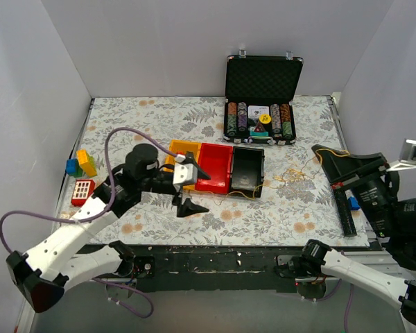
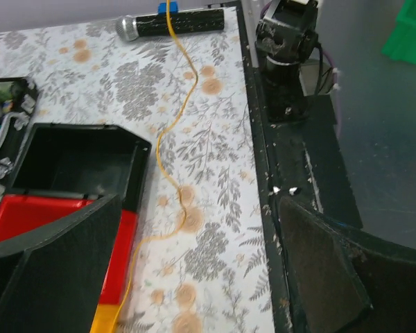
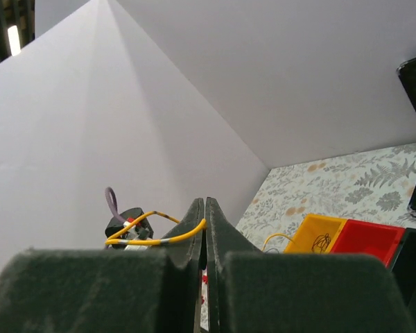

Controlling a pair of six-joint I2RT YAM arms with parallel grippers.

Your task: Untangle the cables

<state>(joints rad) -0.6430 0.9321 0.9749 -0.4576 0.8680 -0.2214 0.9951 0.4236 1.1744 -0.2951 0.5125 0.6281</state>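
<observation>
Yellow cable [image 1: 295,171], top ext. view: one thin strand runs from the front of the black bin [image 1: 248,152] into a loose tangle on the floral table [image 1: 159,114], then rises to the right gripper [image 1: 322,152], which hangs above the table's right side. Lifting that end probably draws the strand out long, so any crossings show. The left gripper [image 1: 197,191] hovers just in front of the yellow, red and black bin row, near the strand's other end. It is prob. placed there to pin or take that end.

Left wrist view: both fingers [image 2: 55,277] are spread wide w/ nothing between them, i.e. released. The yellow cable snakes over the table between the pads' lines, passing beside the black bin's corner and the red bin [image 2: 35,208]. It continues toward a black mic-like bar [image 2: 173,22] at the far edge. The cable lies slack in loose bends, apart from both pads.

Right wrist view: the jaws are pressed together and the yellow cable leaves them to the left as a short loop, so the gripper is clenched on it. Behind, a dark wire [image 3: 322,243] lies coiled in the yellow bin [image 3: 301,246], seemingly already sorted. Whether a red wire is present cannot be told.
</observation>
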